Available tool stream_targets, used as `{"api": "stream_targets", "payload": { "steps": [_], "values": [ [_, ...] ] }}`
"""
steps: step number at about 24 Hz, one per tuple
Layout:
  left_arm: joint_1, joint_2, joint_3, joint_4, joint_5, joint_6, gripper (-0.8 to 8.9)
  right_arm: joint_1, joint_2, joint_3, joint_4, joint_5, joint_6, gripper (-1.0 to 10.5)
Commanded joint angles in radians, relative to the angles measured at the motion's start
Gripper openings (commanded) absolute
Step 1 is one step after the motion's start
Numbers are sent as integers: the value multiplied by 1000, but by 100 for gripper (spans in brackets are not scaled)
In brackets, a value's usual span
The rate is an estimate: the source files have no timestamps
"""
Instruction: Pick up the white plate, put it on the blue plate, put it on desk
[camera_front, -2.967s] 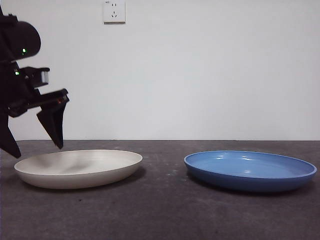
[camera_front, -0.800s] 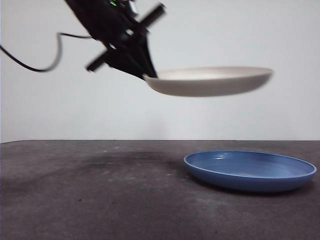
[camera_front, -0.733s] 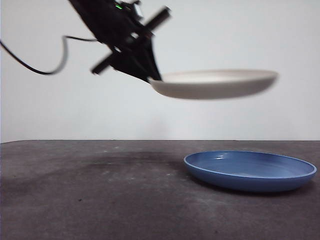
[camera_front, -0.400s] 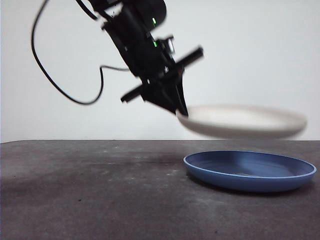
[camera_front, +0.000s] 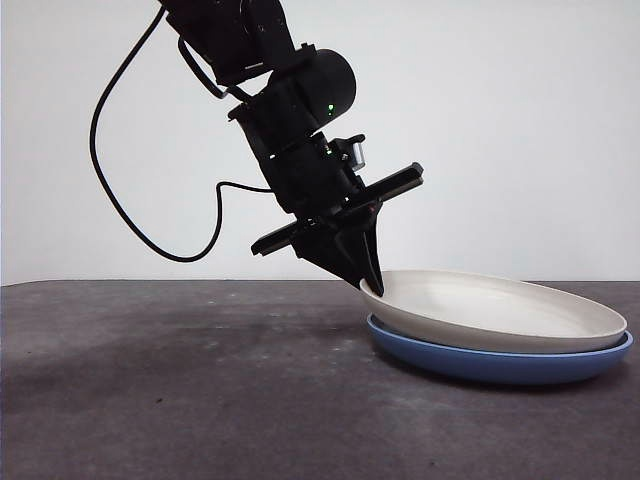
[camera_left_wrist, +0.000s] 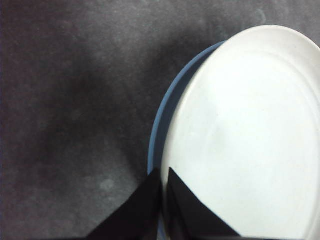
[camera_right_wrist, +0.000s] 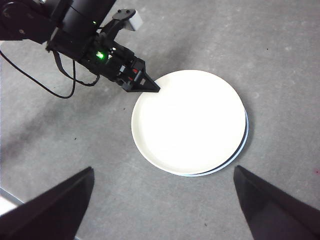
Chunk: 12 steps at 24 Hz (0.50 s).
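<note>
The white plate (camera_front: 500, 310) lies on the blue plate (camera_front: 500, 366) at the right of the desk (camera_front: 180, 400), a little tilted, with its left rim slightly raised. My left gripper (camera_front: 368, 282) is shut on that left rim. In the left wrist view the jaws (camera_left_wrist: 164, 175) pinch the white plate's (camera_left_wrist: 250, 140) edge, and a sliver of the blue plate (camera_left_wrist: 161, 130) shows beside it. My right gripper (camera_right_wrist: 162, 210) is open and empty, high above the stacked white plate (camera_right_wrist: 187, 122); a thin blue plate edge (camera_right_wrist: 245, 142) shows under it.
The left arm (camera_front: 290, 130) and its cable (camera_front: 130, 210) reach down from the upper left. A white wall stands behind the desk.
My left gripper has carried the white plate right and down from mid-air onto the blue plate. The blue plate has not moved.
</note>
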Motion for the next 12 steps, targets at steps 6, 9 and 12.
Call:
{"api": "stream_targets", "payload": {
  "steps": [6, 9, 12],
  "values": [
    [-17, 28, 29, 8, 2, 2, 140, 3, 3, 20, -5, 3, 10, 448],
    [-27, 28, 30, 10, 2, 3, 232, 3, 3, 20, -5, 3, 10, 448],
    [-35, 24, 30, -1, 2, 3, 232, 3, 3, 20, -5, 3, 10, 448]
  ]
}}
